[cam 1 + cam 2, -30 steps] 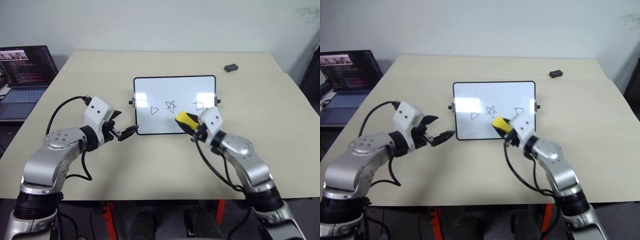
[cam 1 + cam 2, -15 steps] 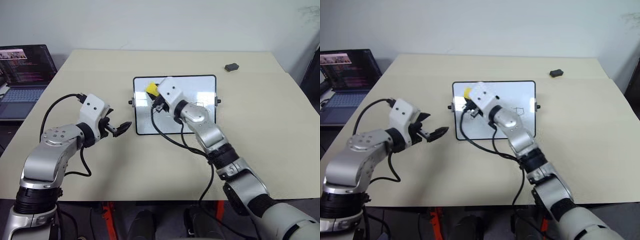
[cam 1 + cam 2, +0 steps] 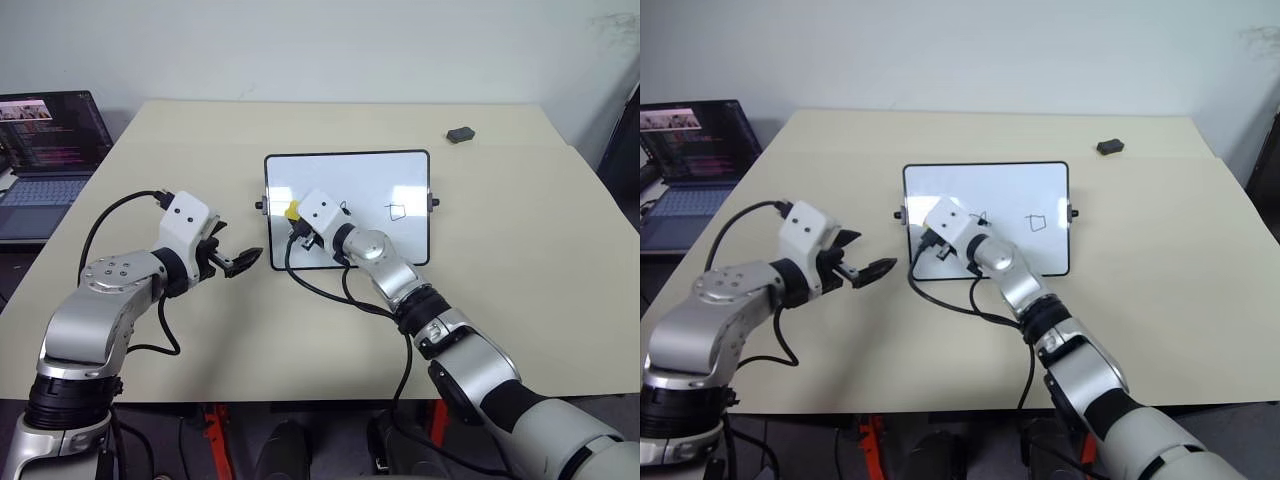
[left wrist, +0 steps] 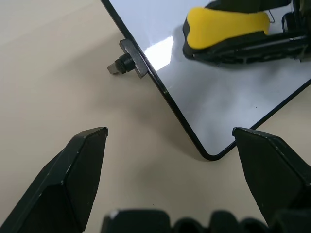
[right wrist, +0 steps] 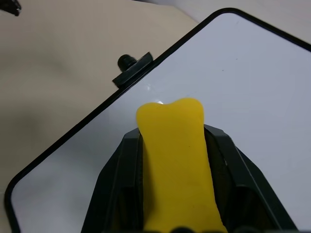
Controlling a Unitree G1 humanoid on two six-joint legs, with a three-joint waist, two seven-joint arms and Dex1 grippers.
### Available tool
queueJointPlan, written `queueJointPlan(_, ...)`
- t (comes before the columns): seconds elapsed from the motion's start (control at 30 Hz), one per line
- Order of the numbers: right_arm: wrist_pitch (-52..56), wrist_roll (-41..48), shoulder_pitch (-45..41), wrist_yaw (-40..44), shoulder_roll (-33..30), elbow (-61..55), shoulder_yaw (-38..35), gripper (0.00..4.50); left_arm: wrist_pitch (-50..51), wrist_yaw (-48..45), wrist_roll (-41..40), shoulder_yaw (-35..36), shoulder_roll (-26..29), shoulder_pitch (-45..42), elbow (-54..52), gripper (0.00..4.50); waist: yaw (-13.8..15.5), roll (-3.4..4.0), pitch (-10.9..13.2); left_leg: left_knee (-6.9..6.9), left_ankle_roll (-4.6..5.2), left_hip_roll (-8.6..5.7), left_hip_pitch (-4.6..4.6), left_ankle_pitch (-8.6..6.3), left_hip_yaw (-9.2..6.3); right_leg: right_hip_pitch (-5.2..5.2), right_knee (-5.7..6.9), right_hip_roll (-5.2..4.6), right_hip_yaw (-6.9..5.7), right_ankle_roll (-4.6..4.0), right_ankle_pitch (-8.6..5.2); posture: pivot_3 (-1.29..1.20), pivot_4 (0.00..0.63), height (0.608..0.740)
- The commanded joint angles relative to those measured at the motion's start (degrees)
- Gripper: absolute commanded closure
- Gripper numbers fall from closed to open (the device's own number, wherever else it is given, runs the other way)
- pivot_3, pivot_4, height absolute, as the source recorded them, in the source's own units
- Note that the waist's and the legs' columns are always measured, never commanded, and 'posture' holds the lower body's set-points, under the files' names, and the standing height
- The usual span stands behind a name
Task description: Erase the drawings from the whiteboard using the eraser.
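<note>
1. Here the whiteboard point(image 3: 348, 208) lies flat on the beige worktop point(image 3: 520, 260), a square drawing point(image 3: 397, 211) near its right end.
2. The right gripper point(image 3: 294, 224) is clamped on the yellow eraser point(image 3: 292, 211), held over the board's left part.
3. The left gripper point(image 3: 248, 262) — fingers apart, holding nothing — hovers just beside the board's near left corner.
4. A small dark object point(image 3: 460, 134) and a laptop point(image 3: 45, 160) lie well apart from the board.

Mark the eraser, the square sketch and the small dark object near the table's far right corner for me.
eraser point(image 5: 174, 160): right wrist view, on its yellow top.
square sketch point(image 3: 397, 211): left eye view, middle of the outline.
small dark object point(image 3: 460, 134): left eye view, centre of its body.
</note>
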Motion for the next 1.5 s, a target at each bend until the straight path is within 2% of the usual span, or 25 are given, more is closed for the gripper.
queueJointPlan(0.03,4.6,-1.6,3.8,4.5,-1.7,-1.0,2.3,3.17,-0.4,-0.3,0.2,0.9,0.9,-0.9,-2.1,0.00,0.0,-0.03,0.0,0.00,0.00,0.00,0.06,0.00,-0.02,0.07,0.00,0.00,-0.02,0.00,0.00,0.00,0.150,0.740)
queueJointPlan(0.3,0.6,-0.6,0.2,-2.0,-0.9,-4.5,-1.6,3.17,-0.5,-2.9,-0.8,0.7,1.5,-1.1,-1.0,0.00,-0.1,-0.03,0.0,0.03,0.00,0.00,0.20,0.05,-0.04,0.20,0.00,0.03,-0.02,-0.03,0.02,0.00,0.150,0.740)
queueJointPlan(0.47,0.6,-1.4,-0.8,-4.7,-1.1,-2.5,-2.6,3.17,-1.1,-3.3,-0.1,1.0,1.8,-1.1,0.0,0.00,-0.2,-0.03,0.0,-0.01,-0.02,-0.01,0.03,0.03,-0.03,0.05,-0.05,0.01,-0.01,-0.04,0.02,0.00,0.150,0.740)
queueJointPlan(0.6,1.9,-2.5,0.2,-2.9,-1.8,-1.8,-1.1,3.17,-1.1,-3.4,-0.1,1.1,1.7,-0.8,-0.3,0.00,-0.4,-0.03,0.0,-0.07,-0.02,0.01,-0.07,0.02,-0.02,-0.07,-0.05,0.01,-0.01,-0.04,0.02,0.00,0.150,0.740)
queueJointPlan(0.73,5.5,-3.4,3.2,3.4,-2.8,-4.0,1.8,3.17,-1.1,-3.5,-0.1,1.1,1.5,-0.5,-0.4,0.00,-0.4,-0.06,0.0,-0.02,-0.02,0.00,-0.01,0.02,-0.04,0.01,-0.03,0.01,-0.02,-0.04,0.02,0.00,0.150,0.740)
queueJointPlan(0.83,7.5,-3.1,5.0,5.2,-3.5,-6.4,2.1,3.17,-1.2,-3.5,0.0,1.1,1.4,-0.2,-0.4,0.00,-0.5,-0.06,0.0,-0.02,-0.01,0.01,0.07,0.03,-0.03,0.07,-0.02,0.01,-0.02,-0.04,0.02,0.00,0.150,0.740)
queueJointPlan(1.2,6.4,-2.4,1.7,-1.2,-4.5,-7.0,-1.9,3.17,-1.4,-3.6,-0.1,0.8,1.1,0.2,-0.6,0.00,-0.3,-0.06,0.0,0.02,0.03,0.00,0.16,0.08,-0.04,0.19,-0.04,0.02,-0.02,-0.07,0.04,0.00,0.150,0.740)
queueJointPlan(1.5,9.0,-3.0,4.5,1.9,-5.8,-7.7,-0.2,3.17,-1.4,-3.7,-0.1,0.4,0.8,0.2,-0.9,0.00,-0.2,-0.07,0.0,0.00,0.03,-0.01,0.12,0.07,-0.08,0.17,-0.06,0.01,-0.06,-0.07,0.04,0.00,0.150,0.740)
